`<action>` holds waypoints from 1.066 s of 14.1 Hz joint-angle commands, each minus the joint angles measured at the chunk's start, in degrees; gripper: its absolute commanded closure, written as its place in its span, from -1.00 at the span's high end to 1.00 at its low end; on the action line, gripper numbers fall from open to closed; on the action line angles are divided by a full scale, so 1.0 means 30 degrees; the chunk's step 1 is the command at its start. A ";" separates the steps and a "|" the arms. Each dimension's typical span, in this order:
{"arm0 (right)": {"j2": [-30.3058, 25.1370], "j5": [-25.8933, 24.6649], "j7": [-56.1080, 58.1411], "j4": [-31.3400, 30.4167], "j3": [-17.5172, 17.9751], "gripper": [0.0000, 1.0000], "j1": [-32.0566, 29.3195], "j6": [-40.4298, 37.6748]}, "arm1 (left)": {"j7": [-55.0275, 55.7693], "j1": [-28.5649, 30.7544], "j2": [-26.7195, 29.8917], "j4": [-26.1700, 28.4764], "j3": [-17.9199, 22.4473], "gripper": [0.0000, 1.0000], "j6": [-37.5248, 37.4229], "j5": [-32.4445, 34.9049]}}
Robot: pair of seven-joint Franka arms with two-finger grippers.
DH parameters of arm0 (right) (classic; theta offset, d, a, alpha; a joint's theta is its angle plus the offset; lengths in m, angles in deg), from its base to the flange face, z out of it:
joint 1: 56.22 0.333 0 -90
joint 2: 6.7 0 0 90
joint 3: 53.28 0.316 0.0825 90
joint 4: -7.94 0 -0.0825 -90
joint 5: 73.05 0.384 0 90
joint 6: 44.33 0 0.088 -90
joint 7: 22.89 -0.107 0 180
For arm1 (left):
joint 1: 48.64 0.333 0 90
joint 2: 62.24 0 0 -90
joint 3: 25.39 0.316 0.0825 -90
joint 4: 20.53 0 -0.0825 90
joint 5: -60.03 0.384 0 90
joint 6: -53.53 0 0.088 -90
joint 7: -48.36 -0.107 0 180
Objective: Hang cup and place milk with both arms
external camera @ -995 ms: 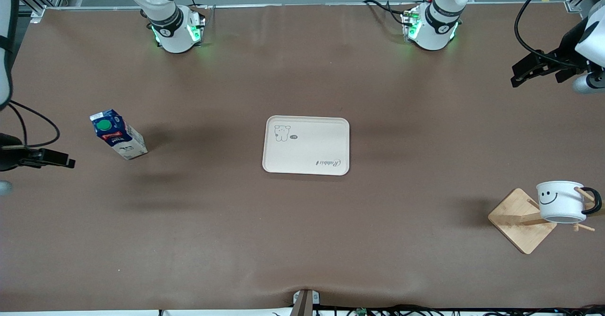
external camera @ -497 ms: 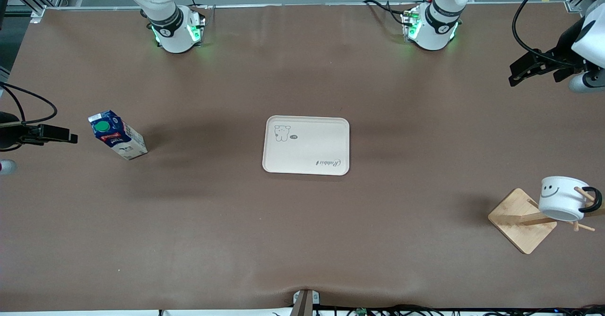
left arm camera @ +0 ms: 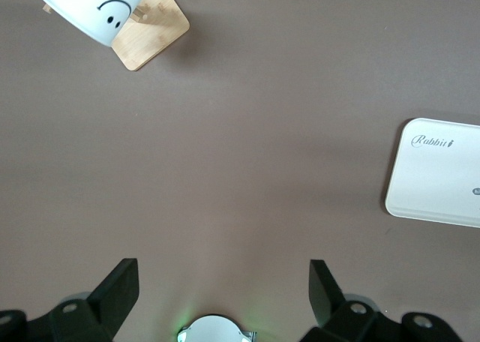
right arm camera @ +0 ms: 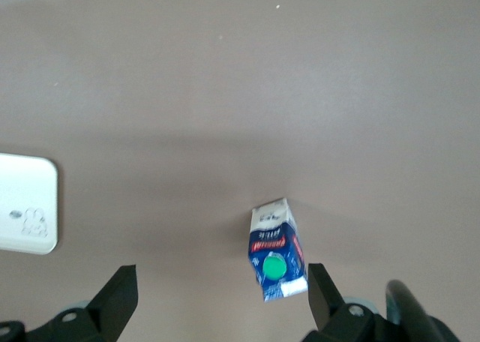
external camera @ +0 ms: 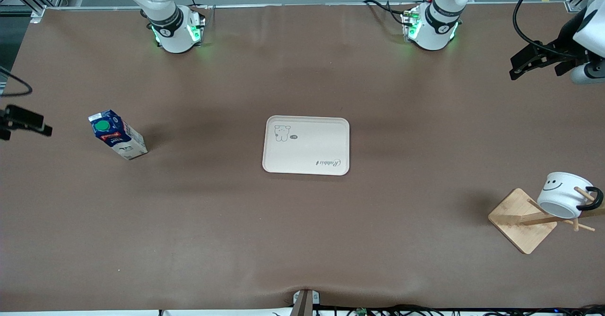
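Observation:
The cup [external camera: 562,194], white with a black smiley and a black handle, hangs tilted by its handle on a peg of the wooden rack [external camera: 520,221] at the left arm's end of the table. It also shows in the left wrist view [left arm camera: 94,8]. The milk [external camera: 116,134], a dark blue carton with a green cap, stands on the table at the right arm's end and shows in the right wrist view [right arm camera: 276,248]. My left gripper [external camera: 517,68] is open and empty, up over the table's edge, apart from the cup. My right gripper [external camera: 40,127] is open and empty, up beside the milk.
A cream tray [external camera: 306,145] with a bear print lies at the table's middle; it shows in the left wrist view [left arm camera: 439,173] and the right wrist view [right arm camera: 26,203]. The two arm bases [external camera: 175,30] with green lights stand along the table's top edge.
My right gripper has drawn away from the milk toward the table's edge. My left gripper has shifted slightly. The cup has tipped further on its peg.

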 commanded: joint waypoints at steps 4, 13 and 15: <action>-0.5219 -0.0339 -0.0046 -0.6799 -0.0058 1.00 0.0236 0.1182 | 0.0349 0.0007 0.0736 0.0408 -0.0182 1.00 0.0005 0.0102; -0.4290 -0.1883 -0.0046 -0.5115 0.0058 1.00 0.0379 0.0923 | -0.0296 -0.0052 0.0326 0.0438 -0.0182 1.00 0.1120 0.0102; -0.4290 -0.2536 -0.0075 -0.5115 0.0029 1.00 0.0676 0.0952 | -0.0413 0.0006 0.0326 0.0438 -0.0182 1.00 0.1061 0.0102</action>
